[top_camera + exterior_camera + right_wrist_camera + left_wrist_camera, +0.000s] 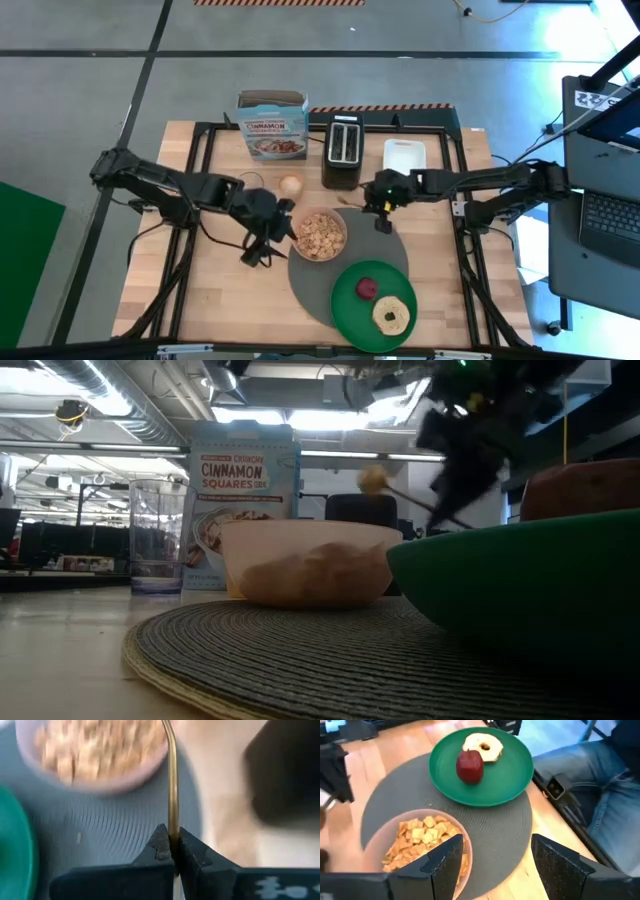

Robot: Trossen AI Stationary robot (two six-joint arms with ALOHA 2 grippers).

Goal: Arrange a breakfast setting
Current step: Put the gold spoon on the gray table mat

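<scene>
A pinkish bowl (320, 235) full of cereal squares sits on the far left part of the round grey placemat (390, 250). A green plate (350, 305) on the mat's near part carries a red apple (367, 288) and a tan bagel (392, 314). My left gripper (495, 865) is open just left of the bowl (415, 845); I cannot tell whether its finger touches the rim. My right gripper (171, 851) is shut on a small gold spoon (373, 480) above the mat, right of the bowl. My right gripper pinches the spoon's thin handle (173, 827) between its two fingertips (160, 845). The fingers slant down from the table's right, and the handle runs on ahead of them toward the bowl (95, 755). The spoon is lifted clear of the mat.
A black toaster (342, 150), a white tray (405, 155) and a cereal box (272, 125) stand along the far edge. A clear glass (155, 535) stands left of the box. A person's jeans-clad legs (600, 775) show beyond the table's near edge.
</scene>
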